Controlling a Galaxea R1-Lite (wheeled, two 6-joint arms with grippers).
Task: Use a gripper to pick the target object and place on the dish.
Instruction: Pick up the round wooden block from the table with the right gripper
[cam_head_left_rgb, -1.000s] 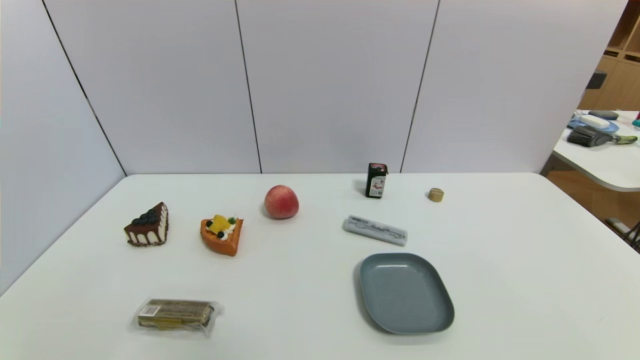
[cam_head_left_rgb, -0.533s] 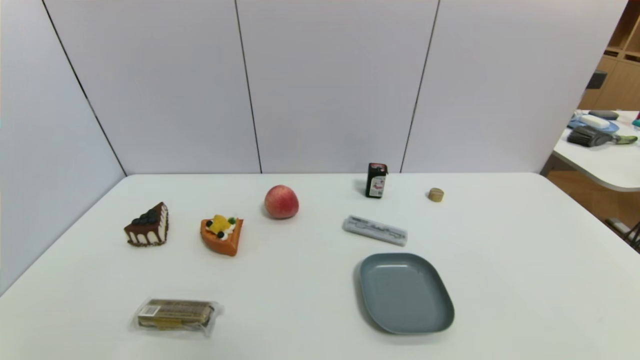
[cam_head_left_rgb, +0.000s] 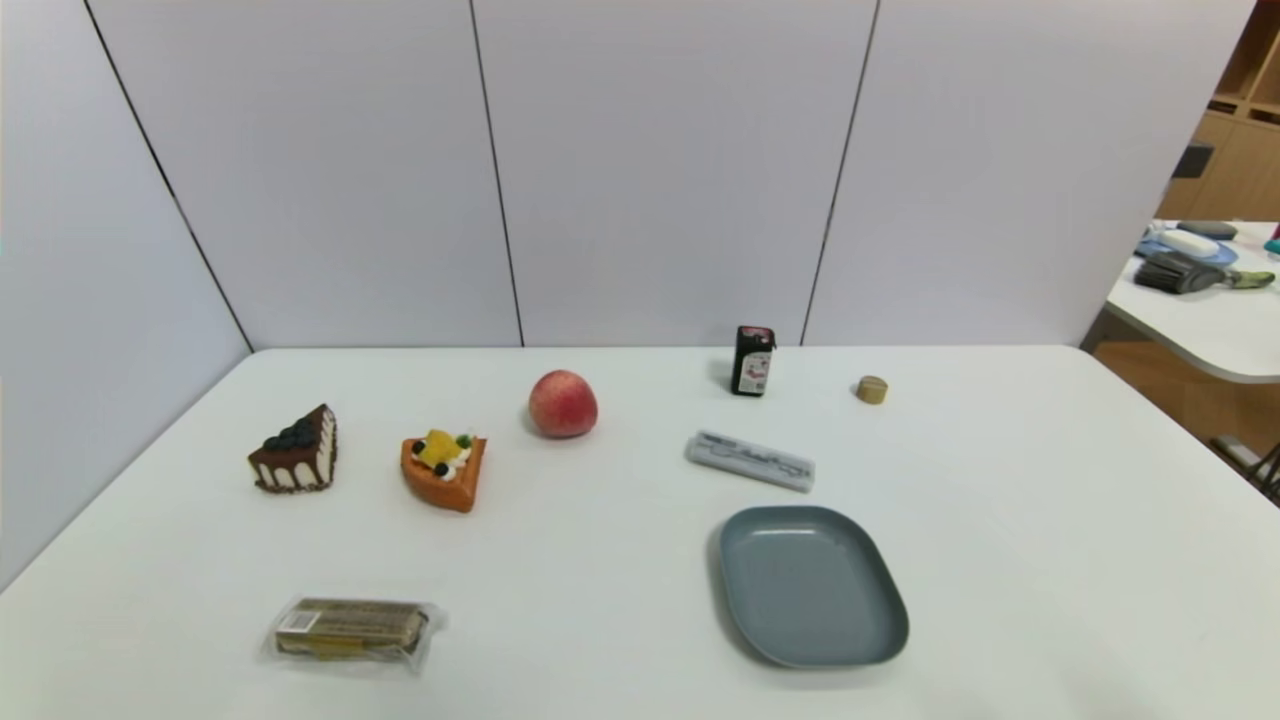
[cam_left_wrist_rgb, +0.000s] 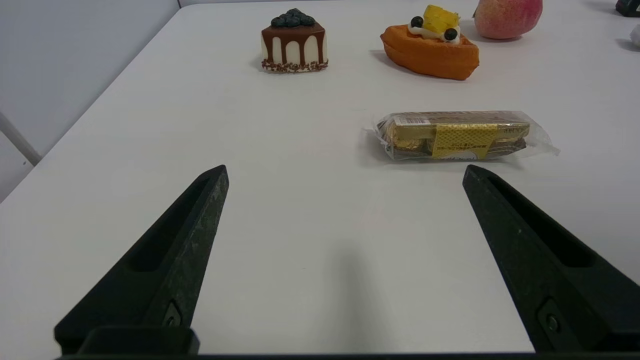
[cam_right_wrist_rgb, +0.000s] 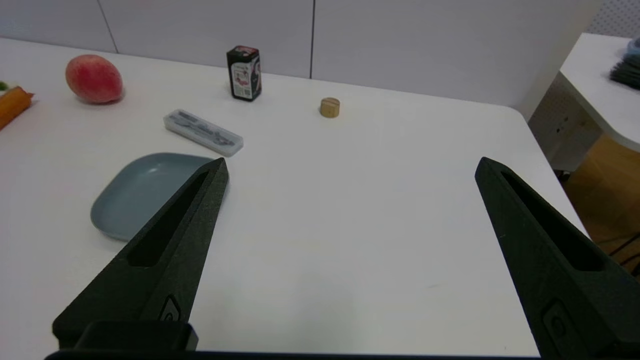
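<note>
step: likely pre-grasp | right gripper (cam_right_wrist_rgb: 352, 159): wide, empty, over worktop (cam_right_wrist_rgb: 360, 300) | left gripper (cam_left_wrist_rgb: 346, 166): wide, idle, over worktop | cylinder (cam_head_left_rgb: 872, 390): one o'clock of dish (cam_head_left_rgb: 815, 600), apart | next: likely reach forward, lower astride cylinder

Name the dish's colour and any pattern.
Plain matte grey-blue, no pattern visible on the dish; shows best in the head view.
</note>
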